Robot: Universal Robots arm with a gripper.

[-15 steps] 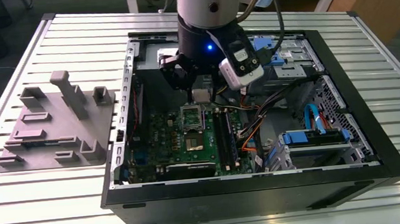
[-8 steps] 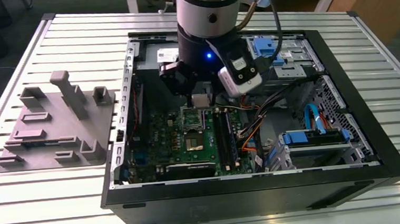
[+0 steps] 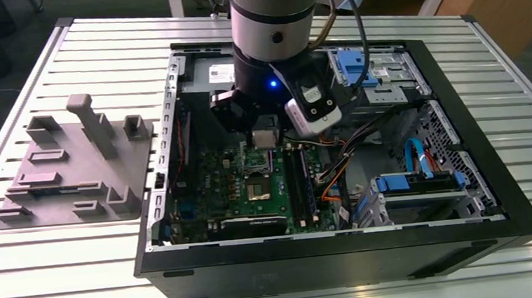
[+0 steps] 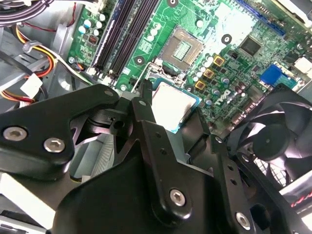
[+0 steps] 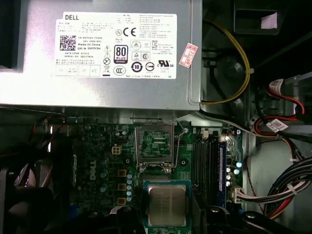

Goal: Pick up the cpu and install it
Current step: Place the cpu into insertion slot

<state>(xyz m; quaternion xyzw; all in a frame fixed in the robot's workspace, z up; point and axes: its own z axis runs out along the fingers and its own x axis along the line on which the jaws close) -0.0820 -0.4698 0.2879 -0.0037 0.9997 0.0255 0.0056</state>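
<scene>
The gripper (image 4: 171, 114) is closed narrowly on the cpu (image 5: 167, 204). In both wrist views its black fingers (image 4: 145, 105) press the chip's opposite edges and carry it above the motherboard (image 3: 237, 204), metal lid up. In the exterior view the gripper hangs over the twelve o'clock end of the board, inside the open computer case (image 3: 349, 256). The grey fixture plate (image 3: 71, 170) lies outside at the case's nine o'clock. The socket (image 5: 155, 142) is bare, and the chip is near it but not yet above it.

The main risk is seating. The grip is on thin edges only, so a small slip or tilt would bring one corner down first and could bend the socket's contacts. A chip turned out of register with the socket's keys would do the same under pressure. I cannot tell whether the metal retention frame stands fully clear, and a finger could catch on it or its lever. The memory sticks (image 5: 209, 163) stand at the socket's three o'clock in the exterior view, leaving that finger little room. Loose cables (image 5: 287, 185) lie farther that way and could snag the wrist.
</scene>
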